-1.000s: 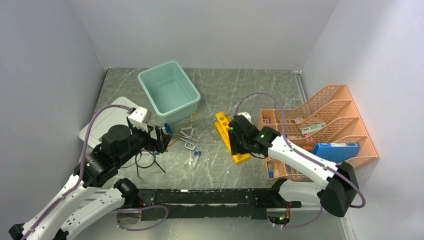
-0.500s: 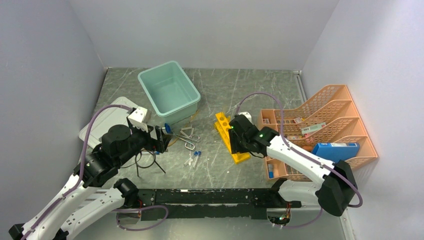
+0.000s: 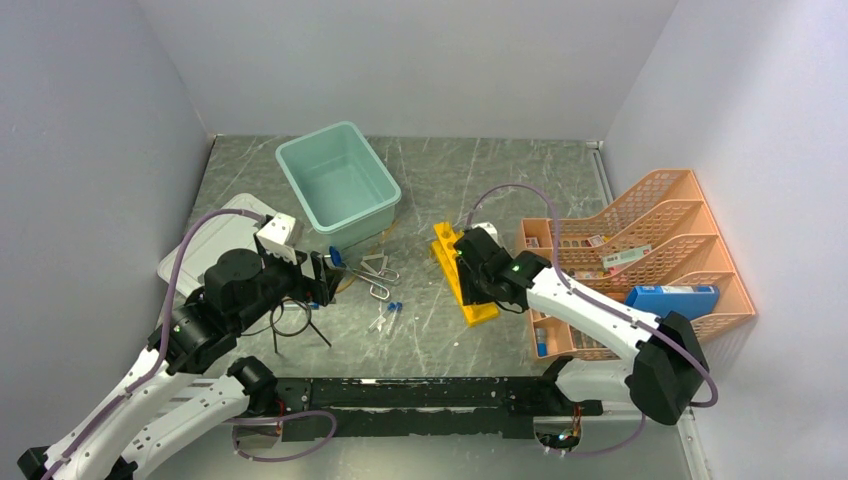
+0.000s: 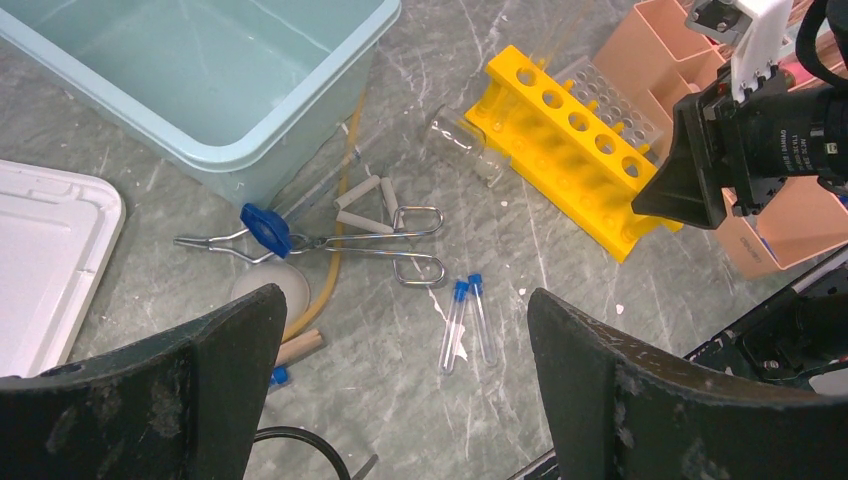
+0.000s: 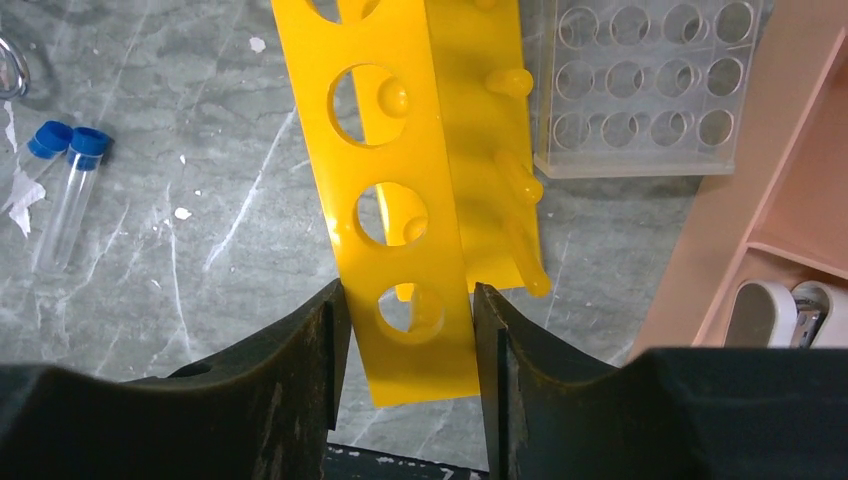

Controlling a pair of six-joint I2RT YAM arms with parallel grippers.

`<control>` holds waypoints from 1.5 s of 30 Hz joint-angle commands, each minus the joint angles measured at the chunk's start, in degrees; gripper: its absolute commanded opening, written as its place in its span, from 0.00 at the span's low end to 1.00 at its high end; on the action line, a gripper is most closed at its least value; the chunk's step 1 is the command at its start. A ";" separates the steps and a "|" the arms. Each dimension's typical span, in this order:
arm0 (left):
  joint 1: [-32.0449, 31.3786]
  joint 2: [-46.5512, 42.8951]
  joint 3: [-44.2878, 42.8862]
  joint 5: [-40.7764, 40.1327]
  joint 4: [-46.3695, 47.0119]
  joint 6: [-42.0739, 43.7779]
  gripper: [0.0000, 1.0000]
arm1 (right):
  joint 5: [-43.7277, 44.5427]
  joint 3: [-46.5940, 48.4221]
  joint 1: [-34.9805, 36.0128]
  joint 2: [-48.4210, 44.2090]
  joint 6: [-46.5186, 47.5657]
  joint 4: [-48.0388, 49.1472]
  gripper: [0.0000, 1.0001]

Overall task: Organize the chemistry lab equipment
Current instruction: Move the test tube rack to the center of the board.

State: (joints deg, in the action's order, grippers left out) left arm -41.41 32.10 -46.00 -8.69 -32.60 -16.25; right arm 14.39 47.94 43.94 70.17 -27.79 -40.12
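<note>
Clamping yellow test-tube rack by both long edges with right gripper. Holding left gripper spread wide above the tongs and blue-capped tubes.

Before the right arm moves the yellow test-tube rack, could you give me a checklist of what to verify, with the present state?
1. Right gripper has its fingers on both edges of the yellow rack: ok.
2. Grip firm enough to lift: cannot tell.
3. Rack's pegs free of the clear rack beside it: cannot tell, very near.
4. Blue-capped tubes apart from the yellow rack: ok.
5. Left gripper open, holding nothing: ok.
</note>
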 commanded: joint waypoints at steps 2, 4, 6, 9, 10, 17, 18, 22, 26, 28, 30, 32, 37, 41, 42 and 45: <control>-0.08 -0.29 0.29 0.42 0.87 0.67 0.95 | 1.91 2.02 -0.39 1.75 0.28 1.54 0.38; -0.09 -0.24 0.29 0.43 0.87 0.68 0.95 | 2.08 2.66 -0.44 2.34 0.13 2.05 0.34; -0.03 -0.20 0.30 0.59 0.87 0.67 0.95 | 2.31 3.34 -0.41 3.12 -0.32 2.56 0.28; 0.00 -0.10 0.30 0.55 0.91 0.70 0.95 | 2.78 4.75 -0.43 4.82 -0.92 3.70 0.19; -0.01 -0.10 0.30 0.43 0.88 0.70 0.95 | 3.05 5.42 -0.43 5.67 -1.17 4.05 0.17; -0.08 -0.28 0.29 0.14 0.78 0.68 0.95 | 5.37 11.10 -1.05 12.52 -3.22 6.11 0.00; -0.03 -0.28 0.34 0.04 0.78 0.69 0.95 | 5.60 11.69 -1.32 13.35 -3.61 6.61 0.00; 0.01 -0.37 0.34 -0.15 0.70 0.61 0.95 | 5.49 14.72 -2.60 16.79 -3.66 8.75 0.00; -0.01 -0.54 0.38 -0.36 0.74 0.52 0.95 | 5.42 19.00 -4.12 21.58 -2.50 9.76 0.00; -0.03 -0.54 0.38 -0.44 0.70 0.57 0.95 | 4.87 20.75 -5.10 23.35 -1.88 10.79 0.00; -0.04 -0.46 0.38 -0.45 0.74 0.58 0.95 | 4.28 22.63 -6.28 25.37 -1.53 11.69 0.00; 0.01 -0.37 0.43 -0.73 0.61 0.45 0.95 | 3.89 24.50 -7.48 27.50 -1.39 12.09 0.00; -0.08 -0.74 0.47 -1.59 0.34 0.17 0.95 | 3.43 28.23 -10.31 32.02 -0.49 12.94 0.00; -0.02 -0.88 0.50 -1.69 0.36 0.12 0.96 | 3.50 31.46 -12.76 35.10 0.51 13.06 0.00; -0.07 -0.83 0.47 -1.65 0.34 0.14 0.96 | 4.02 32.61 -13.28 35.91 0.79 12.60 0.00; -0.05 -0.72 0.51 -1.66 0.34 0.12 0.96 | 4.88 36.22 -14.42 38.50 1.33 11.18 0.00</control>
State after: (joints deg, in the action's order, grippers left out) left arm -41.41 31.70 -45.98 -9.26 -32.64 -16.27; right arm 17.56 80.07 31.27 105.67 -27.62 -28.75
